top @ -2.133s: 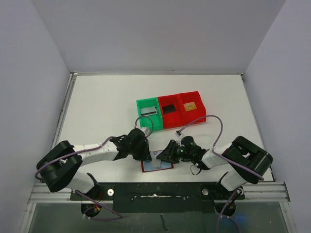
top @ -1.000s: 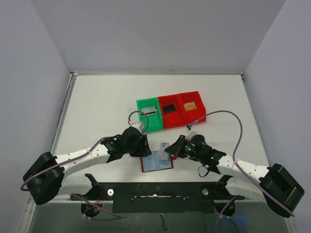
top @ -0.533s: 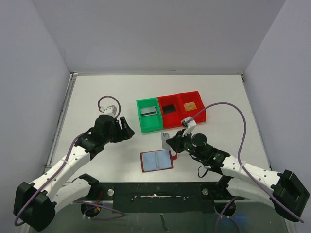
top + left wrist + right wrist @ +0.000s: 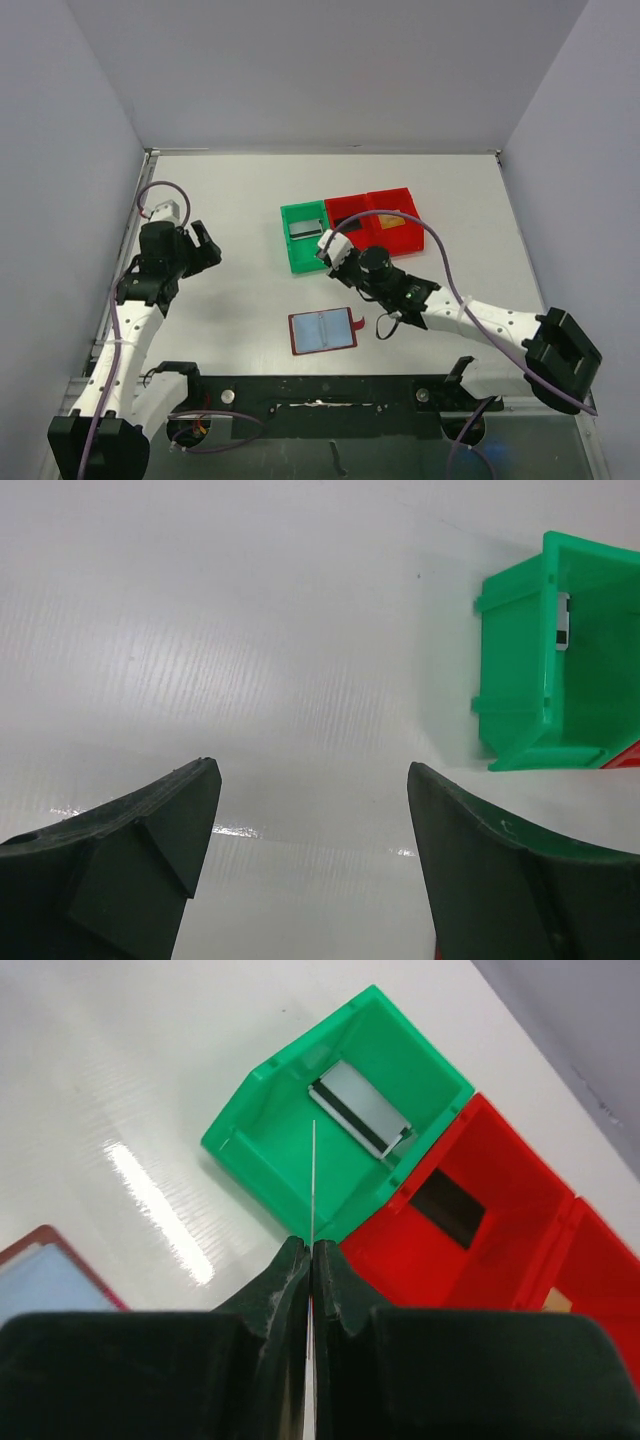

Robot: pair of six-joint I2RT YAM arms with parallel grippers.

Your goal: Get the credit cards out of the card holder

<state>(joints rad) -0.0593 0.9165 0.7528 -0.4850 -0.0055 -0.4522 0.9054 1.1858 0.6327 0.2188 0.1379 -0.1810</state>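
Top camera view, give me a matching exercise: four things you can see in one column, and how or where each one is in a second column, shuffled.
Column one:
1. green bin
2. middle red bin
3. card holder
4. right claw

Column two:
A. lies open, pale blue-grey pockets facing up
B. has a silver-grey card inside
C. shut on a thin card seen edge-on
D. has a black card inside

Pairs: 1-B, 2-D, 3-A, 4-C
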